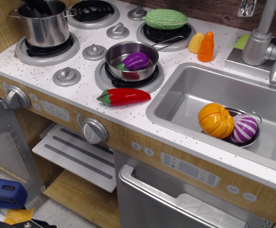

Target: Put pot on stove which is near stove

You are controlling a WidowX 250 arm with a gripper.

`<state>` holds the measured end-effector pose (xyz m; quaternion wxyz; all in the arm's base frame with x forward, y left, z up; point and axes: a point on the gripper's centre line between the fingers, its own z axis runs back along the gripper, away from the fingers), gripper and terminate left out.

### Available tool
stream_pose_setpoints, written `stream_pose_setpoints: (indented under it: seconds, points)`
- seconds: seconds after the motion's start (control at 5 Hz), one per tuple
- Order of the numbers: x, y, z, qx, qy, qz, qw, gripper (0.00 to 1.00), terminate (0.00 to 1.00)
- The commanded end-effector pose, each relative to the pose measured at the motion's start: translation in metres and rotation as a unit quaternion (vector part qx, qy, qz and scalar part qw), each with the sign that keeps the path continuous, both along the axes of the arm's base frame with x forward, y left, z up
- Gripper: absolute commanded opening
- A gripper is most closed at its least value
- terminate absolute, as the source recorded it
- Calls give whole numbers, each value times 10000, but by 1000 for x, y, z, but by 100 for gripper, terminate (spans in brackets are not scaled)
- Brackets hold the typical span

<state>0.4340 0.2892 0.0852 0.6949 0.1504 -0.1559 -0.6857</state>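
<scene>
The shiny steel pot (45,28) stands upright on the front-left coil burner (28,53) of the white speckled stove (81,85). Its two small loop handles show at its left and right rim. Only the dark tips of my gripper (37,5) show at the top edge of the view, reaching down into the pot's mouth. The rest of the gripper is cut off by the frame. I cannot tell whether the fingers are closed on the rim or apart.
A shallow steel pan (128,69) holding a purple eggplant (137,60) sits on the front-right burner. A red pepper (123,97) lies before it. A green vegetable (165,19) covers the back-right burner. The grey sink (185,92) holds toy vegetables at the right.
</scene>
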Motion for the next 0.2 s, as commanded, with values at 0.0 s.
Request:
stream_pose_setpoints:
  seconds: [0.0]
  points:
    - [1, 8, 36, 253, -334, 51, 9991, 100, 100]
